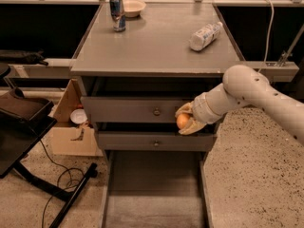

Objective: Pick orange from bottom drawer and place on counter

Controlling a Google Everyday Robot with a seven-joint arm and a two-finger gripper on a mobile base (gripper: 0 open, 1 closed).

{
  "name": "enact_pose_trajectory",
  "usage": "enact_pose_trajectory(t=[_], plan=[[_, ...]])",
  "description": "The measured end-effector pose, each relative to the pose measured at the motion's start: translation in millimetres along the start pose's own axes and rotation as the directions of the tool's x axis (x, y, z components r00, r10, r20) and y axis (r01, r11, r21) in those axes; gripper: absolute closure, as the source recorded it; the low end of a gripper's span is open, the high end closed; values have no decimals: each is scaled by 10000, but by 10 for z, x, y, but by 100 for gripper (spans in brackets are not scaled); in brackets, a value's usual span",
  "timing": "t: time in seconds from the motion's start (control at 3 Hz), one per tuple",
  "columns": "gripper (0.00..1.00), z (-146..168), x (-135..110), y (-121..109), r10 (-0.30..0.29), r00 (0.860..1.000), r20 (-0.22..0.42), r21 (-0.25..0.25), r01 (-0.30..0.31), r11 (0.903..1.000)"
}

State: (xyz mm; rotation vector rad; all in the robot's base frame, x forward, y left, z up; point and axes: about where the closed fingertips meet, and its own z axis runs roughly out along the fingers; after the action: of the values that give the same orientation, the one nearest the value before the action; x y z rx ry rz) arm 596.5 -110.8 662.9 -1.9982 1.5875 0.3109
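My gripper [185,120] is shut on the orange [183,121] and holds it in the air in front of the upper knobbed drawer, just below the counter's front edge, toward the right. The white arm reaches in from the right. The bottom drawer [154,189] is pulled out below, its grey floor bare. The counter [156,42] is the flat grey top above the gripper.
On the counter stand a drink can [117,13] and a bowl [133,6] at the back left, and a white plastic bottle [205,35] lies at the right. A cardboard box [71,127] and cables sit on the floor at the left.
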Motion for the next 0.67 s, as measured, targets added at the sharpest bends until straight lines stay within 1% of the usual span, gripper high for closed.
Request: enact_pose_trajectory(t=[0.33, 0.67], plan=[[100, -51, -34, -31, -75, 10000, -45, 86, 76, 9999], [100, -332, -252, -219, -552, 9979, -332, 552, 570, 9968]])
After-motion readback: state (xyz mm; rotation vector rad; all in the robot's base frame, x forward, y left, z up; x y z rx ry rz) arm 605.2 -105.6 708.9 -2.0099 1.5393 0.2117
